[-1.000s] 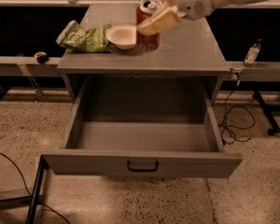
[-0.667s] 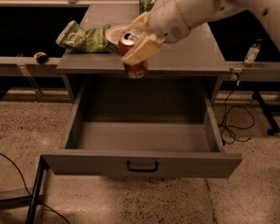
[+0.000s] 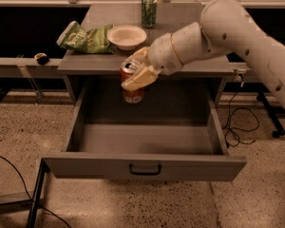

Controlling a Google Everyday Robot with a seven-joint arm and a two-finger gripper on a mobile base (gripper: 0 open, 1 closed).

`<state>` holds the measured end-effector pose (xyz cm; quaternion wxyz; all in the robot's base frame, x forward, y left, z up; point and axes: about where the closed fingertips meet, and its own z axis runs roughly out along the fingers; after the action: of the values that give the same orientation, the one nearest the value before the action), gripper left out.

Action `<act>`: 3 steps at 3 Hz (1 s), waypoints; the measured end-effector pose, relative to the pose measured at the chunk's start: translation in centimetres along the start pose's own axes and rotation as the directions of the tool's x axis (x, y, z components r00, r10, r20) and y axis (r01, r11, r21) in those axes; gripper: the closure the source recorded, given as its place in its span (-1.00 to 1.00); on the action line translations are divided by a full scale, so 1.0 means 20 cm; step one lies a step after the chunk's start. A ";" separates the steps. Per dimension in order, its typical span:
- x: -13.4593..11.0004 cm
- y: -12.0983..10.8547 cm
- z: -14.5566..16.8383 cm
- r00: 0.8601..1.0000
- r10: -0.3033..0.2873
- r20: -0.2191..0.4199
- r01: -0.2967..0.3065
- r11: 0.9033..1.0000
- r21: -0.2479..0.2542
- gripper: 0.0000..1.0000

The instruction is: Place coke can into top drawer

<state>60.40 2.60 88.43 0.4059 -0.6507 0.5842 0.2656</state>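
Observation:
The coke can (image 3: 132, 93), red-orange with a silver top, hangs upright in my gripper (image 3: 137, 69), which is shut on its upper part. The can is held in front of the cabinet top's front edge, above the rear left-centre of the open top drawer (image 3: 145, 167). The drawer is pulled fully out, grey, with a small dark handle at the centre of its front panel. Its inside shows nothing but bare floor. My white arm (image 3: 237, 30) reaches in from the upper right.
On the cabinet top (image 3: 190, 65) stand a green can (image 3: 148, 11) at the back, a white bowl (image 3: 127, 36) and a green chip bag (image 3: 83, 38) to the left. A cable (image 3: 237, 127) lies on the floor at the right.
My gripper has carried the coke can from above the cabinet top, near the bowl, forward and down over the open drawer. The green can is now uncovered.

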 end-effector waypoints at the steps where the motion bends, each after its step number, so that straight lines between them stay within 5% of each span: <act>1: 0.30 0.01 0.14 0.994 0.094 0.048 -0.094 0.996 -0.008 1.00; 3: 0.61 0.00 0.28 0.984 0.162 0.079 -0.163 0.987 0.001 1.00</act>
<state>63.19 0.74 75.49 0.4080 -0.5883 0.6199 0.3211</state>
